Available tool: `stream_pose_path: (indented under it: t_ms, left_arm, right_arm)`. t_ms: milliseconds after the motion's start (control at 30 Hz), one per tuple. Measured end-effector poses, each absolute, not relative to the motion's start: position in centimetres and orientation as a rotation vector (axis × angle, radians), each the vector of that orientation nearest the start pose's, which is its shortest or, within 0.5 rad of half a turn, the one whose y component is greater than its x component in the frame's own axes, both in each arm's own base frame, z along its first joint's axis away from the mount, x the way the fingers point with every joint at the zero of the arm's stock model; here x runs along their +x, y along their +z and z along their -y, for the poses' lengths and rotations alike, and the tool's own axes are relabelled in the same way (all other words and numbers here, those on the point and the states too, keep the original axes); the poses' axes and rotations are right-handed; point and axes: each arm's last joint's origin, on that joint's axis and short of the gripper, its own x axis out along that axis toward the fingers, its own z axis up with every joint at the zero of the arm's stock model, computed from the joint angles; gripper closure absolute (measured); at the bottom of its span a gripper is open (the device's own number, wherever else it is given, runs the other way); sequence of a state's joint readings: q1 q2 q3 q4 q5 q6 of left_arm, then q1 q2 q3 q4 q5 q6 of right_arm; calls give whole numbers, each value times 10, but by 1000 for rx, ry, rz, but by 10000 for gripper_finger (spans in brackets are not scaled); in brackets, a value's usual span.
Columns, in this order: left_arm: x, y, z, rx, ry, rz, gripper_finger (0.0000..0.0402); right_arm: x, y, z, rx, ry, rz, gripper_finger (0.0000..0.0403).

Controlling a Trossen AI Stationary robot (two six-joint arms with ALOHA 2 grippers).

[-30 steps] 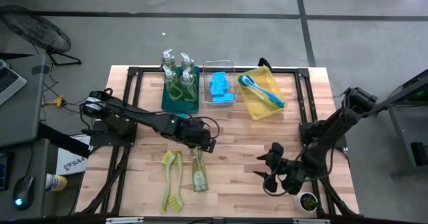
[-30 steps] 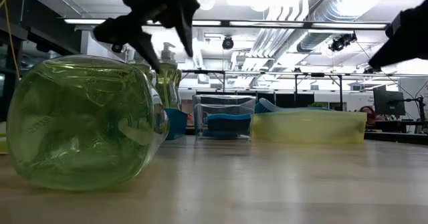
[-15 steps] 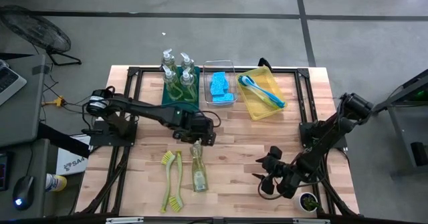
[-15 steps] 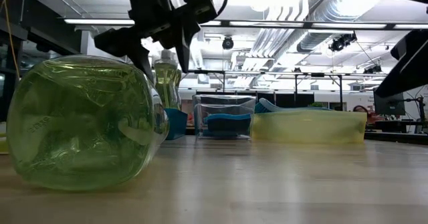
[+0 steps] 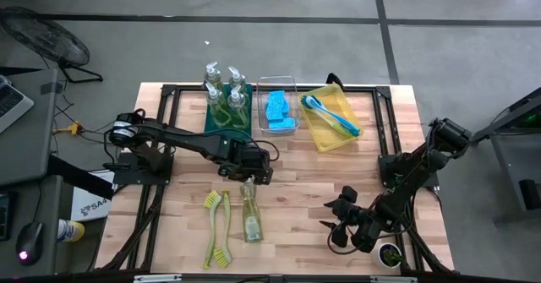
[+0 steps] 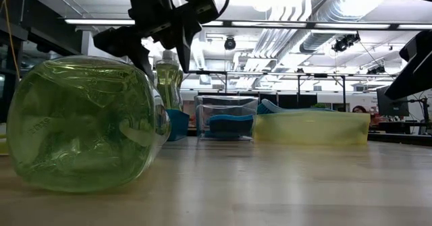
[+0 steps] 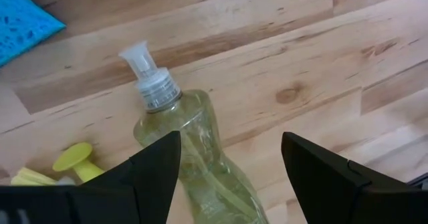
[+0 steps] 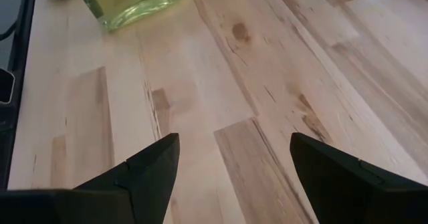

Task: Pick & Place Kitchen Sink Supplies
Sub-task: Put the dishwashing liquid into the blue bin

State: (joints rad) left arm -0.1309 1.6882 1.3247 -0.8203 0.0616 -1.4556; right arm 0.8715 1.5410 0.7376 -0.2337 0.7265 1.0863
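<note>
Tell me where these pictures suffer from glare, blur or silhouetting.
Low view: the lying soap bottle sits so close that it bulges and looks soft, and the left gripper is a black silhouette against bright ceiling lights. High view: even light, no strong glare. Wrist views: the near fingers look soft-edged.

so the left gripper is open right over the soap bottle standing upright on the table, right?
Not quite: the soap bottle is lying on its side on the table, not standing, as the high view shows. The rest holds: the left gripper is open, just above its pump end.
</note>
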Motion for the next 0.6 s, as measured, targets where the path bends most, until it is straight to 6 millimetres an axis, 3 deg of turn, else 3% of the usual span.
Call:
stream_pose_path:
  t_ms: [333,600]
  left_arm:
    - [336,245,46,-1124,715,-1025,147]
    - [332,240,44,-1140,799,-1014,147]
  right_arm:
    - [189,156,-195,307,-259,-672,124]
    - [187,156,-197,304,-253,-673,124]
